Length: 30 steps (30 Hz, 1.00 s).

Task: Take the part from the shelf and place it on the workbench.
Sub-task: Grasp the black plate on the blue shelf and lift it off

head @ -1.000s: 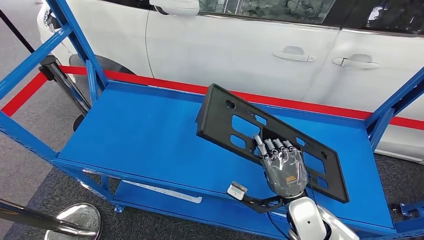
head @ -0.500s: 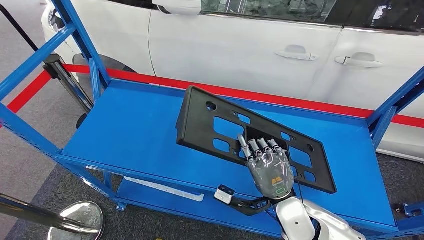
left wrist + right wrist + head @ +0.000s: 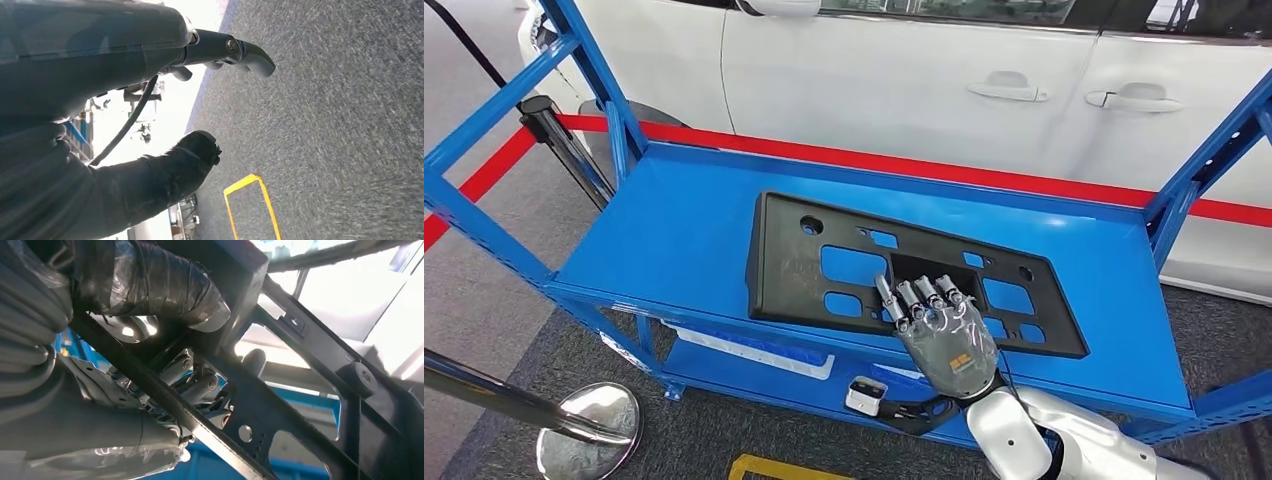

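Observation:
The part (image 3: 824,270) is a long black plastic panel with several cut-outs. It lies almost flat, low over the blue deck (image 3: 674,230) of the metal rack; I cannot tell whether it touches the deck. My right hand (image 3: 944,340) grips its near edge towards the right, fingers on top through a cut-out. In the right wrist view the thumb (image 3: 165,285) and the fingers (image 3: 200,385) clamp a bar of the part (image 3: 280,405) between them. My left hand (image 3: 165,50) hangs over grey carpet, fingers apart, holding nothing.
Blue rack posts rise at the left (image 3: 594,70) and right (image 3: 1214,150) ends of the deck. A white car (image 3: 874,80) stands close behind, along a red barrier belt (image 3: 824,157). A chrome stanchion base (image 3: 589,430) and a yellow floor mark (image 3: 774,468) lie below.
My right hand has turned the part to lie more squarely along the blue deck, shifting it leftward. The head view has also shifted a little.

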Each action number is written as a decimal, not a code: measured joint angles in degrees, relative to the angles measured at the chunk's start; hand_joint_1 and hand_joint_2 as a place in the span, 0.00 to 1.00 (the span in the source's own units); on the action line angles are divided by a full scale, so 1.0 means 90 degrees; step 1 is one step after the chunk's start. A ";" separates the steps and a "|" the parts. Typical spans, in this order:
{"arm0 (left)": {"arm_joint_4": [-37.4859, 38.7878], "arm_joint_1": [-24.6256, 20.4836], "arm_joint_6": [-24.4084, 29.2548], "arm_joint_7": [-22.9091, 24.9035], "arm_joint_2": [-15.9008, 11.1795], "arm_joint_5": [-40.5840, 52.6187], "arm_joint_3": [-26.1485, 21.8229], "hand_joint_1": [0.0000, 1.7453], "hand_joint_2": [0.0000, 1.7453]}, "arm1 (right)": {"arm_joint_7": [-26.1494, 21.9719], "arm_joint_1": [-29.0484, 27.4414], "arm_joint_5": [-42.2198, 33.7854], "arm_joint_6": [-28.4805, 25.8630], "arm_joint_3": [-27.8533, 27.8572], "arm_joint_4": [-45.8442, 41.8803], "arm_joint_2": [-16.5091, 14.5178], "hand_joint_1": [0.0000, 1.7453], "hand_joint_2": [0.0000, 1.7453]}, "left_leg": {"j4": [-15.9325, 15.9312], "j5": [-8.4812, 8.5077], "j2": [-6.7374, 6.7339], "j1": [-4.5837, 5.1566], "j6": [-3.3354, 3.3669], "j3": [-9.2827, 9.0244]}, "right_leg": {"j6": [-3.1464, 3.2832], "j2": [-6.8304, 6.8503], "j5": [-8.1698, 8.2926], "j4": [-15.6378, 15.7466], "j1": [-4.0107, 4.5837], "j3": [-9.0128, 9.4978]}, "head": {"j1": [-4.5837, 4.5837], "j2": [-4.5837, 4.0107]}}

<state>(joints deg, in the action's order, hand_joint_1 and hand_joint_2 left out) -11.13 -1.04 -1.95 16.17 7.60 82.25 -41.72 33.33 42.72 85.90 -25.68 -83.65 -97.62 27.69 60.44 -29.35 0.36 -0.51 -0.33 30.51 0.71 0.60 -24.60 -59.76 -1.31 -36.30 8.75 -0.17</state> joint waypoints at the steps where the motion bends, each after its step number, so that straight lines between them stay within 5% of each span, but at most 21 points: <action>1: 0.0000 0.0000 0.0002 0.0001 0.0000 0.0000 0.0000 0.00 1.00 | 0.0000 0.0062 0.0000 0.0013 -0.0016 -0.0033 0.0002 1.00 1.00 | -0.0197 0.0010 0.0005 0.0015 0.0032 -0.0100 | -0.0041 0.0001 0.0032 -0.0006 0.0002 -0.0014 | -0.0001 0.0000; 4: 0.0000 -0.0004 0.0007 0.0002 0.0005 0.0000 0.0000 0.00 1.00 | 0.0000 0.0286 0.0000 0.0110 -0.0074 -0.0156 0.0016 1.00 1.00 | -0.0270 0.0111 -0.0005 0.0029 0.0162 -0.0028 | -0.0175 -0.0008 0.0109 0.0001 0.0003 -0.0045 | -0.0001 0.0001; 5: 0.0000 -0.0011 0.0007 0.0005 0.0009 0.0000 -0.0001 0.00 1.00 | 0.0000 0.0378 0.0000 0.0165 -0.0092 -0.0206 0.0030 1.00 1.00 | -0.0287 0.0171 -0.0021 0.0018 0.0222 0.0006 | -0.0202 -0.0019 0.0006 -0.0079 0.0003 -0.0094 | -0.0002 0.0001; 8: 0.0000 -0.0021 0.0009 0.0016 0.0015 0.0000 -0.0002 0.00 1.00 | 0.0000 0.0679 0.0000 0.0330 -0.0163 -0.0370 0.0069 1.00 1.00 | -0.0299 0.0356 -0.0069 0.0017 0.0355 0.0201 | -0.0235 -0.0043 -0.0811 -0.1009 0.0001 -0.0420 | -0.0004 0.0000; 10: 0.0000 -0.0024 0.0012 0.0016 0.0015 0.0000 -0.0002 0.00 1.00 | 0.0001 0.0853 0.0000 0.0412 -0.0226 -0.0486 0.0092 1.00 1.00 | -0.0259 0.0453 -0.0080 0.0040 0.0373 0.0371 | -0.0246 -0.0045 -0.1118 -0.1682 0.0002 -0.0551 | -0.0003 0.0000; 12: 0.0000 -0.0021 0.0013 0.0015 0.0021 0.0000 -0.0001 0.00 1.00 | 0.0001 0.0999 0.0000 0.0448 -0.0287 -0.0578 0.0123 1.00 1.00 | -0.0208 0.0536 -0.0077 0.0058 0.0368 0.0530 | -0.0220 -0.0046 -0.0931 -0.1586 0.0010 -0.0288 | -0.0003 0.0000; 15: 0.0000 -0.0015 0.0025 0.0011 0.0041 0.0000 -0.0002 0.00 1.00 | 0.0000 0.1192 0.0000 0.0450 -0.0328 -0.0707 0.0157 1.00 1.00 | -0.0145 0.0652 -0.0069 0.0079 0.0320 0.0697 | -0.0110 -0.0051 -0.0627 -0.0357 0.0067 0.0579 | -0.0002 0.0000; 17: 0.0000 -0.0015 0.0043 0.0004 0.0052 0.0000 -0.0002 0.00 1.00 | 0.0000 0.1311 0.0000 0.0444 -0.0335 -0.0806 0.0180 1.00 1.00 | -0.0143 0.0747 -0.0067 0.0081 0.0250 0.0744 | -0.0060 -0.0053 -0.0631 0.0060 0.0115 0.0794 | -0.0002 0.0000; 20: 0.0000 -0.0010 0.0056 0.0001 0.0052 0.0000 -0.0001 0.00 1.00 | -0.0001 0.1393 0.0000 0.0421 -0.0344 -0.0891 0.0199 1.00 1.00 | -0.0067 0.0748 -0.0055 0.0071 0.0133 0.0815 | 0.0033 -0.0023 -0.0466 0.0157 0.0089 0.0707 | -0.0004 0.0001; 24: 0.0000 0.0001 0.0055 0.0001 0.0052 0.0000 -0.0001 0.00 1.00 | -0.0001 0.1378 0.0000 0.0378 -0.0359 -0.0892 0.0202 1.00 1.00 | 0.1162 -0.0304 -0.0032 0.0044 0.0022 0.1160 | 0.0139 0.0005 -0.0169 0.0199 0.0052 0.0404 | -0.0003 0.0000; 26: 0.0000 -0.0005 0.0054 0.0000 0.0052 0.0000 -0.0002 0.00 1.00 | 0.0000 0.1367 0.0000 0.0375 -0.0392 -0.0886 0.0202 1.00 1.00 | 0.1638 -0.0423 -0.0034 0.0010 -0.0019 0.1168 | 0.0117 0.0011 -0.0040 0.0156 0.0048 0.0197 | -0.0001 0.0000; 28: 0.0000 -0.0013 0.0053 -0.0001 0.0052 0.0000 -0.0002 0.00 1.00 | 0.0000 0.1354 0.0000 0.0359 -0.0422 -0.0876 0.0202 1.00 1.00 | 0.1293 -0.0095 -0.0036 -0.0025 -0.0046 0.0772 | 0.0071 0.0019 0.0063 0.0091 0.0031 -0.0005 | -0.0002 0.0001; 30: 0.0000 -0.0016 0.0051 -0.0005 0.0052 0.0000 -0.0003 0.00 1.00 | 0.0000 0.1336 0.0000 0.0335 -0.0434 -0.0851 0.0202 1.00 1.00 | 0.0385 0.0012 -0.0027 -0.0033 -0.0040 0.0136 | -0.0003 0.0020 0.0154 0.0015 0.0020 -0.0163 | -0.0002 0.0001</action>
<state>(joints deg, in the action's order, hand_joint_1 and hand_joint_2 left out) -11.13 -1.18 -1.49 16.12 8.07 82.25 -41.75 33.33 54.74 85.90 -22.67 -87.56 -105.28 29.51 63.90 -29.24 0.12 -0.81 -0.70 31.73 0.68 0.79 -23.21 -59.63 -1.13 -37.77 8.73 -0.17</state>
